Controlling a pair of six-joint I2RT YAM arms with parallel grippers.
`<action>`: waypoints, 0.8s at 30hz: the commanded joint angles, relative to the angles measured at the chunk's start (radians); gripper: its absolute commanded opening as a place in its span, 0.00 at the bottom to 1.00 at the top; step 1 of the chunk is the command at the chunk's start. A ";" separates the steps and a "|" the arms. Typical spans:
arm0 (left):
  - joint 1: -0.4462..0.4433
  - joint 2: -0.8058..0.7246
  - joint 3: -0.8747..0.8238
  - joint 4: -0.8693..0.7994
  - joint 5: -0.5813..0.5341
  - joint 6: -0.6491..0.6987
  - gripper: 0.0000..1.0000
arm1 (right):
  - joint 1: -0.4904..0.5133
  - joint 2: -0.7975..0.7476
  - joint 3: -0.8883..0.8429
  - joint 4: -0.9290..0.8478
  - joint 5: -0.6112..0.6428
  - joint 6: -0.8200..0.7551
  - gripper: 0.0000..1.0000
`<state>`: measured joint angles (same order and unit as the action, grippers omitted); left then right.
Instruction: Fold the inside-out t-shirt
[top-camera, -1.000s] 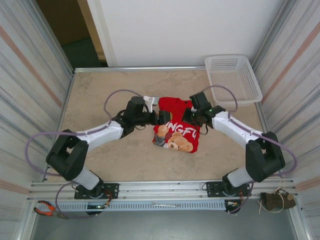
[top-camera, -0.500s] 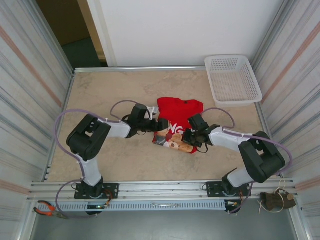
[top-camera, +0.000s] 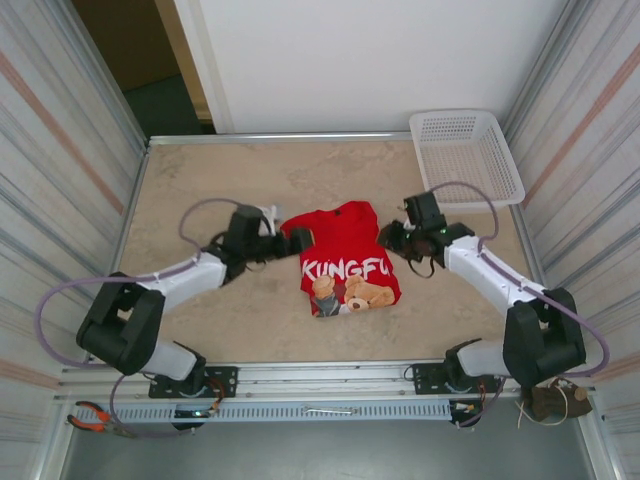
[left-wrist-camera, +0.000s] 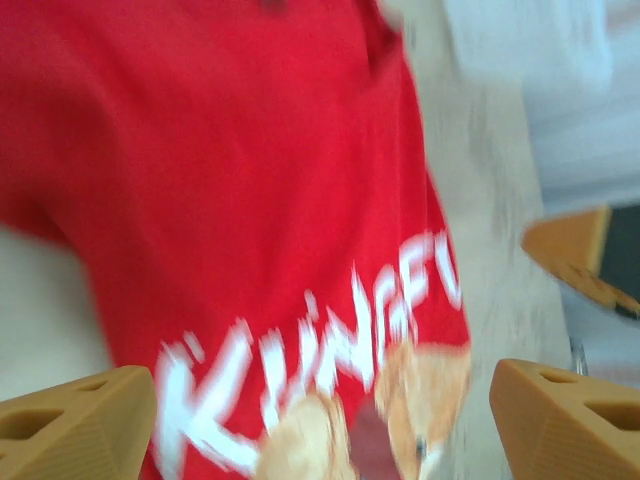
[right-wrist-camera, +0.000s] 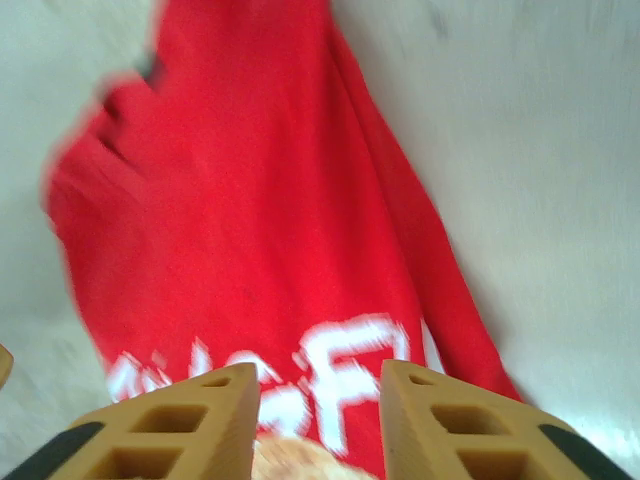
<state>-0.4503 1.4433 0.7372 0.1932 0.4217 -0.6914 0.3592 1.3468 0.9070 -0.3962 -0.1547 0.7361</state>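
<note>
The red t-shirt (top-camera: 345, 235) lies folded near the middle of the tabletop (top-camera: 200, 180), print facing up. The left gripper (top-camera: 299, 240), at its left edge, gapes wide. The right gripper (top-camera: 392, 238), at its right edge, stands narrowly parted. The 2 hold nothing.

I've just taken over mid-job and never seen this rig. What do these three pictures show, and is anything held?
Two robot arms stand bolted at the near edge of the table. The wide picture looks down from behind them; the other two come from wrist cameras, tan fingers at the bottom. A red t-shirt lies folded on the table, print up; a white mesh basket sits at the far right corner. The left gripper and right gripper flank the shirt, both open, holding nothing.
</note>
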 joint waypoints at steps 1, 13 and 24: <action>0.098 0.035 0.090 -0.085 0.054 0.057 0.87 | -0.018 0.104 0.113 -0.014 0.006 -0.123 0.51; 0.092 0.243 0.153 -0.011 0.124 -0.001 0.85 | 0.003 0.415 0.303 0.095 -0.130 -0.118 0.33; 0.081 0.369 0.275 -0.163 0.061 0.038 0.83 | 0.074 0.255 0.099 0.108 -0.058 -0.060 0.35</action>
<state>-0.3611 1.7897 0.9695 0.0952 0.5117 -0.6796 0.4175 1.6543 1.0458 -0.2913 -0.2359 0.6373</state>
